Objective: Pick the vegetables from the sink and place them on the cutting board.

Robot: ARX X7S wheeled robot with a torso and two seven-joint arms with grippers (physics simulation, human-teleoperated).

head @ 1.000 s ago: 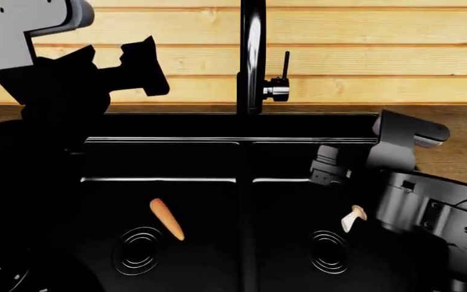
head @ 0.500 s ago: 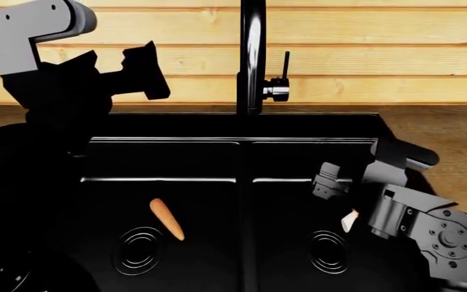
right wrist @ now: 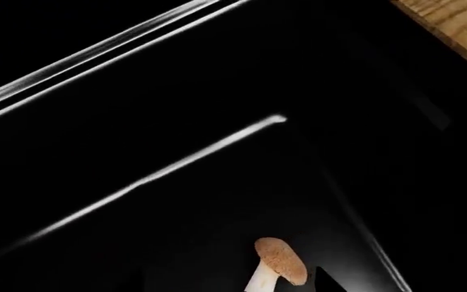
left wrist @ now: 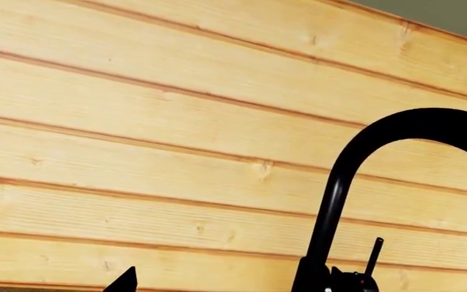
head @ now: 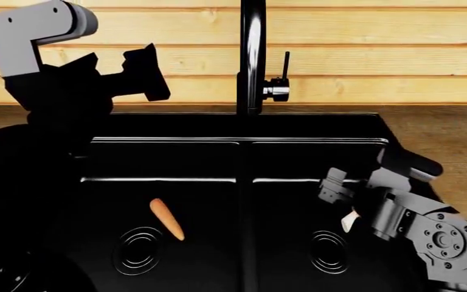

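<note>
The orange carrot (head: 167, 219) lies in the left basin of the black sink (head: 315, 125), beside its drain. The off-white mushroom (head: 349, 221) lies in the right basin, partly hidden behind my right gripper (head: 339, 202). In the right wrist view the mushroom (right wrist: 274, 266), with its brown cap, sits between the open jaws of the right gripper (right wrist: 229, 287), close to the tips; I cannot tell if it touches them. My left gripper (head: 118, 62) is open and empty, held high in front of the wall left of the faucet (head: 252, 55). The cutting board is out of view.
The tall black faucet (left wrist: 339, 182) with its side handle (head: 282, 82) rises behind the basin divider. A plank wall (head: 379, 48) stands behind the sink. Dark wood countertop (head: 452, 140) lies to the right. Each basin has a ringed drain (head: 329, 250).
My right arm has dropped lower into the right basin and closer over the mushroom, hiding more of it. The left arm has barely shifted. The carrot has not moved.
</note>
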